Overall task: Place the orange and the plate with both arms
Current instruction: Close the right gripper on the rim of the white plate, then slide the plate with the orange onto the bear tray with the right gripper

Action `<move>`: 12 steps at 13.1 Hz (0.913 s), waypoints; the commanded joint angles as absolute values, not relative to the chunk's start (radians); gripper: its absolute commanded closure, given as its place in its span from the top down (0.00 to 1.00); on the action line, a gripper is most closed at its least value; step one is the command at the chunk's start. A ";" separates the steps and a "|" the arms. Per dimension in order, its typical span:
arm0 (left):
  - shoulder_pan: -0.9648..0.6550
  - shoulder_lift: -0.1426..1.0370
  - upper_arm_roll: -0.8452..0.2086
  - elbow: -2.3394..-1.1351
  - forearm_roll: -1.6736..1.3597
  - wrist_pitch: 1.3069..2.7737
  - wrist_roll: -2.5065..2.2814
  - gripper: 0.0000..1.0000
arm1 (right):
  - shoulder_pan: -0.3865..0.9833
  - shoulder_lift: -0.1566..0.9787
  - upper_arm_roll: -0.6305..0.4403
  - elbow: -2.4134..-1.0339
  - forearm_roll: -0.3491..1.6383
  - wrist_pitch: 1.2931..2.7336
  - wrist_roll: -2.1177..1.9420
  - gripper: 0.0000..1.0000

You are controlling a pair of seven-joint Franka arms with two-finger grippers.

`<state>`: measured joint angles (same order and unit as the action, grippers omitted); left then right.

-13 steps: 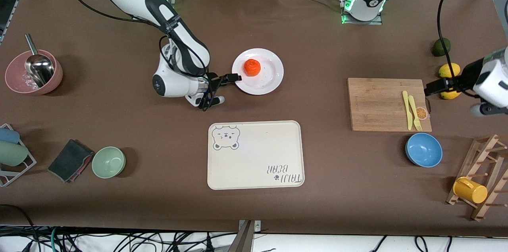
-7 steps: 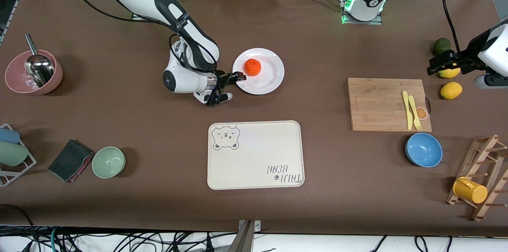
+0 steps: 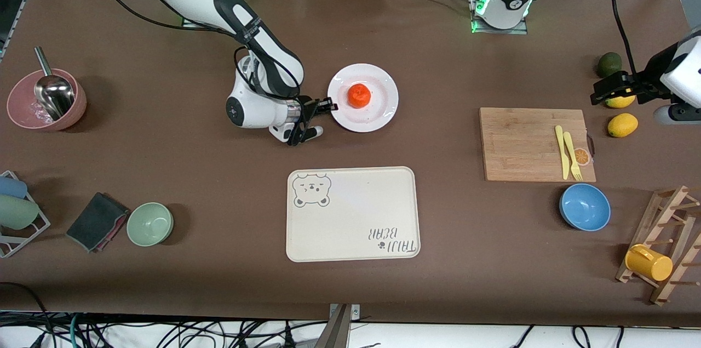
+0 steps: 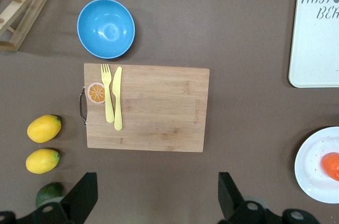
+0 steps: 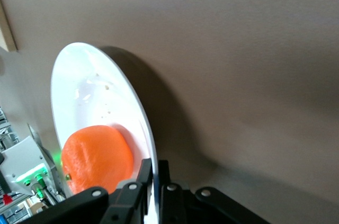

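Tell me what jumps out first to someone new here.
The bright round orange on the round white plate at mid-table, the right gripper shut on the plate's rim. Below it, nearer the camera, lies the cream rectangular bear tray. The left gripper waits open over the yellow lemons.

right gripper (image 5: pixel 152 181) pinches plate (image 5: pixel 95 91) rim, orange (image 5: pixel 97 156) on it.

Bright, even light; soft shadows.
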<state>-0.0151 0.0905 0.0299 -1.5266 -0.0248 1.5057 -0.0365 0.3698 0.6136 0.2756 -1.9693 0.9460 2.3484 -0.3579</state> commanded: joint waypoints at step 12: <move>0.011 0.090 0.035 -1.532 -0.025 1.517 0.078 1.00 | 0.299 0.565 0.259 -1.904 0.953 2.218 -0.433 0.00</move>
